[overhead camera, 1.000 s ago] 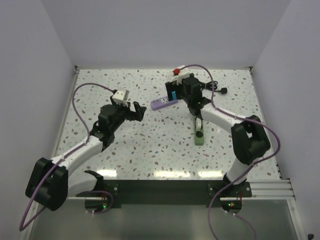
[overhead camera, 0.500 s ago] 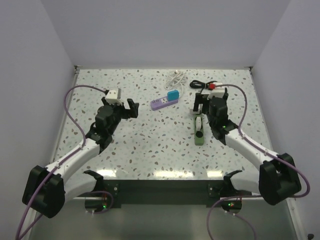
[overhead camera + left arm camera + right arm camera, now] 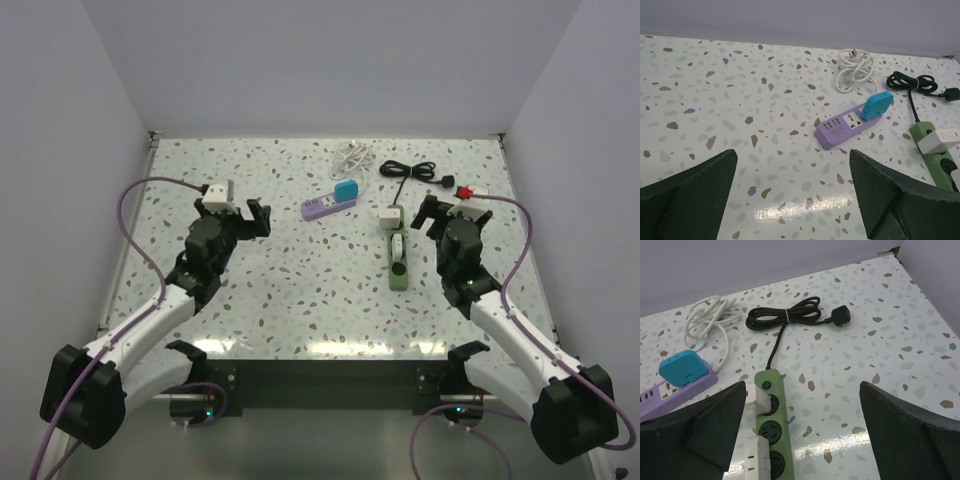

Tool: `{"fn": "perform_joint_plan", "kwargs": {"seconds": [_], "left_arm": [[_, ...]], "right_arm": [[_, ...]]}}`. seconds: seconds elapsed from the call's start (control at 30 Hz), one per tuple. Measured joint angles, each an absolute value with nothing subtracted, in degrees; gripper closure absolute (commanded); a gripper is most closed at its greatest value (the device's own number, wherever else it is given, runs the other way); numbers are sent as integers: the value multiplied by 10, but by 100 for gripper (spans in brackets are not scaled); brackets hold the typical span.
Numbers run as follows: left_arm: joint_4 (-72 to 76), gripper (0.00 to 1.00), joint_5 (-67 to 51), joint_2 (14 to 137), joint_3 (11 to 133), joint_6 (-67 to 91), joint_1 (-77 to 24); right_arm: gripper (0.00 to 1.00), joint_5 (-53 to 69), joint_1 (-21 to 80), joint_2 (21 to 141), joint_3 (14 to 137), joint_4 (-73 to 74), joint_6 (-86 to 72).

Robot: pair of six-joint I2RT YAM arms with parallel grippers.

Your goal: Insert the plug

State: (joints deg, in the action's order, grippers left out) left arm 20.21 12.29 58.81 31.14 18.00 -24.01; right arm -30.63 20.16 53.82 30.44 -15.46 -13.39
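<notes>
Top view: your left gripper (image 3: 250, 216) sits left of centre, jaws spread wide with nothing between them. The left wrist view shows only the speckled terrazzo-pattern tabletop (image 3: 740, 100) between its dark fingers (image 3: 695, 190).

Your right gripper (image 3: 433, 212) sits right of centre, jaws likewise wide apart and empty, its fingers (image 3: 910, 430) at either side of its wrist view.

Task item: the blue block-shaped plastic plug (image 3: 346, 191) stands on the upper-right end of the flat purple power strip (image 3: 318, 208), at the centre of the top view and well apart from both grippers. You cannot tell how deep it is seated.

A long green power strip (image 3: 399, 282) lies just left of the right gripper, carrying two white plugs (image 3: 758, 399). A coiled white cable (image 3: 351, 155) and a coiled black cable (image 3: 408, 170) lie at upper centre.

Markings on the purple strip's face are too small to read.
</notes>
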Motion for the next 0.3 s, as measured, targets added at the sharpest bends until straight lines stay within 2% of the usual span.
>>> {"fn": "perform_joint_plan", "kwargs": {"seconds": [0.3], "left_arm": [[199,0,148,554,295,180,-240]], "right_arm": [[2,-307,202,531,294,-153,-136]]}}
